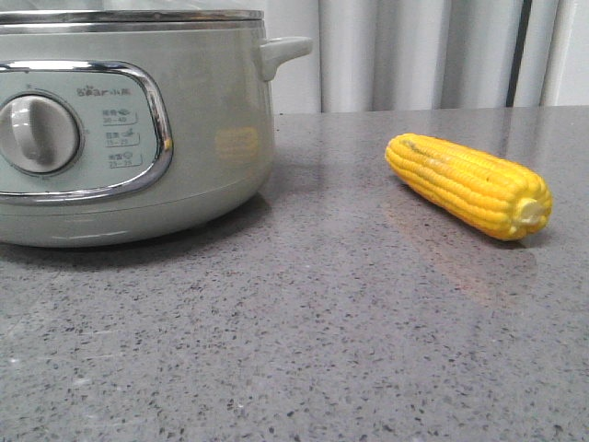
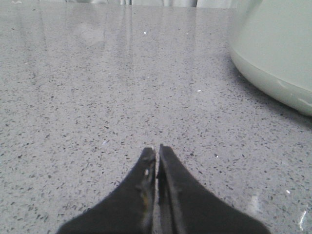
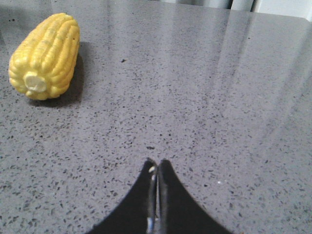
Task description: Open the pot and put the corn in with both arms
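Observation:
The pale grey-green pot (image 1: 184, 120) fills the left of the front view, lid on, with its dial panel (image 1: 74, 129) facing me and a stubby handle (image 1: 285, 51) on its right side. The yellow corn (image 1: 467, 184) lies on the grey table to the right of it, stub end toward the camera. Neither gripper shows in the front view. My left gripper (image 2: 157, 148) is shut and empty above bare table, with the pot's wall (image 2: 278, 48) off to one side. My right gripper (image 3: 157, 163) is also shut and empty, and the corn (image 3: 46, 56) lies apart from it.
The speckled grey table (image 1: 304, 322) stretches in front of the pot and corn. Pale curtains (image 1: 414, 51) hang behind the table's far edge.

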